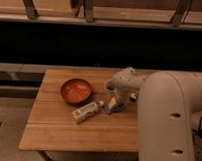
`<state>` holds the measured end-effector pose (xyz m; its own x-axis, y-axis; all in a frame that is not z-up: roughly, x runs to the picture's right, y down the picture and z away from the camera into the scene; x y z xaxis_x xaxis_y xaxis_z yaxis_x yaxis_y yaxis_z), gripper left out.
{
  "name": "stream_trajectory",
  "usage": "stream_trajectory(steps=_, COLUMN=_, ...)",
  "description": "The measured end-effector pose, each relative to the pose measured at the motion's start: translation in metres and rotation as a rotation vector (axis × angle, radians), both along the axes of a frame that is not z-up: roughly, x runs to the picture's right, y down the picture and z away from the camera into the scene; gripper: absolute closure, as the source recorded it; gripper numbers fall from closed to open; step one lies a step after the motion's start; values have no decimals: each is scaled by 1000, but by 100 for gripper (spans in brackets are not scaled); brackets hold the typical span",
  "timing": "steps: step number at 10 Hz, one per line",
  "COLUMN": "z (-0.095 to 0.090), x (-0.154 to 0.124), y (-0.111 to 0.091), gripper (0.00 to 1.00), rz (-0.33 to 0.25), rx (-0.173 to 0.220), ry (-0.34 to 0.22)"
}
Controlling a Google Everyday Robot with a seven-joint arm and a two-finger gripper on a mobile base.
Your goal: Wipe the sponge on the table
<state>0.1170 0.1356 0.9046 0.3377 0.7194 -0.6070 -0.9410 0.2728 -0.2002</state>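
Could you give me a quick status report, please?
Gripper low over the table, beside the white package. Sponge right under it, on the wood. Package and orange bowl close alongside.

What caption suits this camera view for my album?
Robot gripper at a blue sponge on the wooden table, beside an orange bowl and white package.
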Motion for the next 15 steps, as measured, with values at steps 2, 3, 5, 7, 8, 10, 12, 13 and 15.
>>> stream_trajectory(steps=2, z=-20, x=-34, y=22, gripper=100, rz=-12, rx=-66, ry=-98)
stream_trajectory(steps=3, z=-29, x=-39, y=38, gripper=100, rz=-13, rx=-110, ry=-125)
stream_trajectory(steps=5, z=-38, x=-33, y=63, gripper=100, rz=-13, rx=-185, ry=-136)
stream_trajectory(steps=7, z=-37, x=-6, y=77, gripper=100, rz=-8, rx=-235, ry=-94)
stream_trajectory(steps=8, z=-33, x=14, y=83, gripper=100, rz=-5, rx=-256, ry=-58)
stream_trajectory(steps=10, z=-23, x=50, y=68, gripper=100, rz=6, rx=-233, ry=20)
stream_trajectory(steps=12, z=-12, x=63, y=38, gripper=100, rz=3, rx=-167, ry=57)
stream_trajectory(steps=13, z=-7, x=60, y=19, gripper=100, rz=-5, rx=-127, ry=58)
stream_trajectory(steps=15, z=-3, x=46, y=5, gripper=100, rz=-15, rx=-93, ry=34)
